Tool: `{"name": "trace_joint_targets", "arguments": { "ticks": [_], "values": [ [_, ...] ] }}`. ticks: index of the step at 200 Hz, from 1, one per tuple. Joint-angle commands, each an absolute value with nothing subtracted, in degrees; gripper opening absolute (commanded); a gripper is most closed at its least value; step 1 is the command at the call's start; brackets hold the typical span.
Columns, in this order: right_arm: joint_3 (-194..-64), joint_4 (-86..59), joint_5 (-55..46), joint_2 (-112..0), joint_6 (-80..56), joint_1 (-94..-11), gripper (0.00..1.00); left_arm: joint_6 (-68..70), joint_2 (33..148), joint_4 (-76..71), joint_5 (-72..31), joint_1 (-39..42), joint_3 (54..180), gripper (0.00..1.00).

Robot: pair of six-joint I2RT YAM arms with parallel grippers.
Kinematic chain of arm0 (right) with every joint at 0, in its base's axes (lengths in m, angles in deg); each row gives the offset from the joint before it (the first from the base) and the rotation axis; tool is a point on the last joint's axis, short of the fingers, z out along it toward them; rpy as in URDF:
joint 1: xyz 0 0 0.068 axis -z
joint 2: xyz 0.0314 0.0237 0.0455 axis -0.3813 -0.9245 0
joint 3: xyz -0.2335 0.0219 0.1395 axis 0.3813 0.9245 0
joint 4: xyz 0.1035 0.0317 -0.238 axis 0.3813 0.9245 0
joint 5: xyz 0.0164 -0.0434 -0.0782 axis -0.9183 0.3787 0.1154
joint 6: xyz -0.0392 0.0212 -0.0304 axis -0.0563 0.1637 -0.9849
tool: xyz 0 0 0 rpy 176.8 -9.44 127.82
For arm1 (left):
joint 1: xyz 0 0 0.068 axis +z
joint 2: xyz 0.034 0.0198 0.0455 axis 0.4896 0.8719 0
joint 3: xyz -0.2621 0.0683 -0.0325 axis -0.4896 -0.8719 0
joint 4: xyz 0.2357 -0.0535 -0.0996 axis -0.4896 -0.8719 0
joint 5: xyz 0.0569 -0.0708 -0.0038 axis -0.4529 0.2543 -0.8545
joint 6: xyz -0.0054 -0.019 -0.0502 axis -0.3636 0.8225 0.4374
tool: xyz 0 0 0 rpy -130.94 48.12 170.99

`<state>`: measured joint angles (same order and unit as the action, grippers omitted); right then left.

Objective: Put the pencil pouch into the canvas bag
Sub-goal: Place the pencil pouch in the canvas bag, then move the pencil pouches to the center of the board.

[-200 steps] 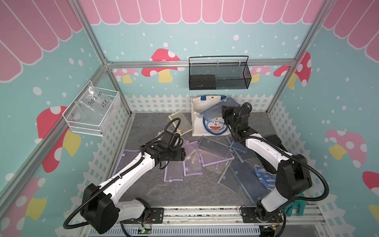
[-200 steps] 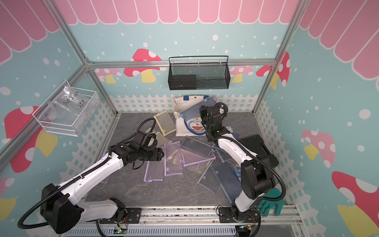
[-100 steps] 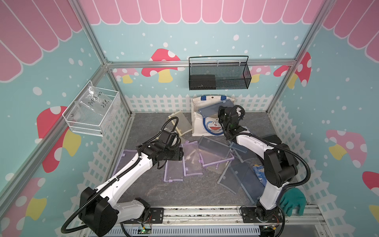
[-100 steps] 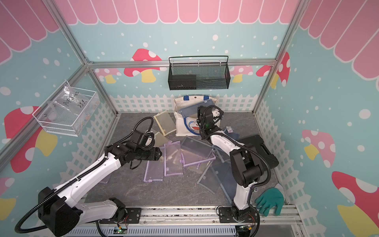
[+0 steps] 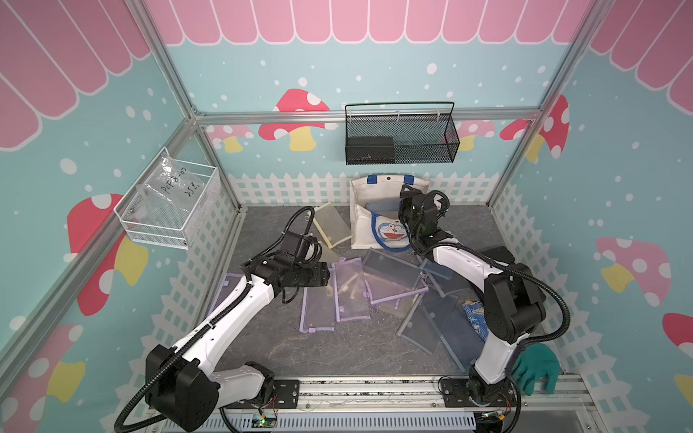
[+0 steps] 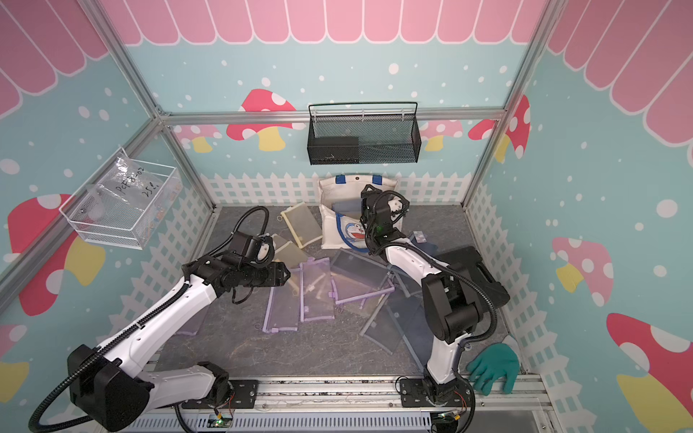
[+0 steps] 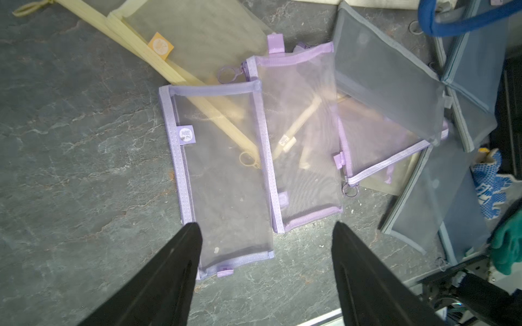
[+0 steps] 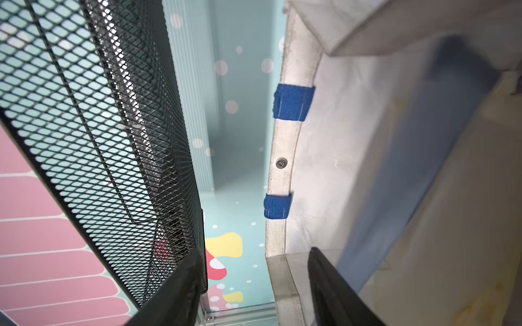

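One canvas bag [image 5: 362, 221], several purple pouches [image 7: 226, 175], two open pincers [image 7: 267, 234]

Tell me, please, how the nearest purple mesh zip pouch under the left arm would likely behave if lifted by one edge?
The purple see-through mesh pouch would probably droop, since it is thin netting lying flat. It looks empty, so likely very light. Pushed, it may slide under its overlapping neighbour.

We see the right pincer [image 5: 406, 192] over the bag [image 5: 362, 228] mouth, a blue pouch [image 5: 382, 208] inside, more pouches [image 5: 350, 296] on the worktop [image 5: 337, 348].
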<state>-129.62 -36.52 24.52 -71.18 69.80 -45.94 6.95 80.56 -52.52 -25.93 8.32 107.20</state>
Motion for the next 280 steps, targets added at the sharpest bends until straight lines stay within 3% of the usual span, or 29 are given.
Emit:
{"name": "trace_joint_targets", "arguments": {
  "ticks": [1,50,85,124,159,212,280],
  "values": [
    [-130.84,-33.47,22.18,-68.31,67.95,-45.16,0.73,9.18,83.16,-53.13,-21.30,11.20,109.49,0.74],
    [-134.38,-23.83,13.88,-63.98,54.57,-44.17,0.78,10.34,92.83,-52.28,-19.88,15.56,118.33,0.74],
    [-135.06,-13.60,6.60,-58.77,39.58,-44.68,0.81,12.73,106.02,-49.50,-20.52,19.06,129.05,0.73],
    [-133.62,-0.82,5.82,-50.75,22.74,-46.77,0.87,16.33,122.94,-45.27,-18.30,23.21,144.20,0.71],
    [-134.11,9.80,5.50,-46.50,11.00,-49.47,0.88,15.76,139.02,-49.58,-21.77,23.59,164.21,0.68],
    [-130.89,15.54,7.21,-40.66,4.56,-49.74,0.88,17.02,155.82,-57.91,-34.22,20.23,187.14,0.58],
    [-133.67,15.11,6.12,-42.03,0.91,-48.21,0.89,19.12,157.75,-63.80,-41.36,16.57,185.04,0.45]
  ]
}}
